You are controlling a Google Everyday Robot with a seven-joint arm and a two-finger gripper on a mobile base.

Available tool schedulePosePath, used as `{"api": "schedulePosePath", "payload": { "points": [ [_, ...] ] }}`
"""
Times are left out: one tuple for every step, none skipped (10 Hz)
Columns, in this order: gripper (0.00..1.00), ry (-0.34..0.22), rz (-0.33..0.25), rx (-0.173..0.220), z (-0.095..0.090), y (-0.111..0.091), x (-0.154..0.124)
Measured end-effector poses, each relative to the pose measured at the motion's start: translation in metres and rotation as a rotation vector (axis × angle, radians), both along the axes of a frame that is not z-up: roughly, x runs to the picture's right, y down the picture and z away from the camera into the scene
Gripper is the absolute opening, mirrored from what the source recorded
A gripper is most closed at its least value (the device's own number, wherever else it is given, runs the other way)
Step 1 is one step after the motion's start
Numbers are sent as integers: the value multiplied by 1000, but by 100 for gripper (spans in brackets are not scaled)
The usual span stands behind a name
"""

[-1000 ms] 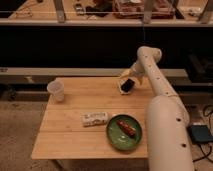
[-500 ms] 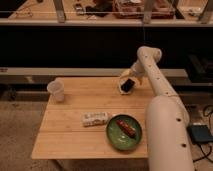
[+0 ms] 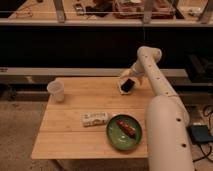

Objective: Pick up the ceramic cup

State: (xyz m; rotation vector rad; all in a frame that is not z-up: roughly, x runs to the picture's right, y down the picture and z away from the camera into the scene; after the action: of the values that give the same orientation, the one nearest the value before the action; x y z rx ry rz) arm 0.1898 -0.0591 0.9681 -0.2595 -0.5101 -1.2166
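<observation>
Ceramic cup [image 3: 56, 91] upright at upper left of wooden counter [image 3: 70, 137], nothing touching it. Tool [image 3: 127, 85] at centre right of frame, low over counter's far right part, well apart from cup; whether apart or together not discernible. White arm [image 3: 156, 87] runs from lower right up to tool. Green plate [image 3: 124, 134] with reddish-brown food [image 3: 126, 127] at lower centre; white packet [image 3: 95, 118] just left of plate.

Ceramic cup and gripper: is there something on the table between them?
In the camera view, only bare wooden table lies between the ceramic cup and the gripper, near its back edge.
</observation>
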Motion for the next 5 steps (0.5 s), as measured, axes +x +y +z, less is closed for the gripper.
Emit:
{"api": "schedulePosePath", "payload": {
  "points": [
    [80, 0, -1, 1, -1, -1, 0],
    [80, -3, -3, 4, -2, -2, -2],
    [80, -12, -13, 17, -7, -8, -6],
    [80, -43, -41, 52, -19, -23, -25],
    [80, -92, -81, 104, -37, -41, -56]
  ]
}}
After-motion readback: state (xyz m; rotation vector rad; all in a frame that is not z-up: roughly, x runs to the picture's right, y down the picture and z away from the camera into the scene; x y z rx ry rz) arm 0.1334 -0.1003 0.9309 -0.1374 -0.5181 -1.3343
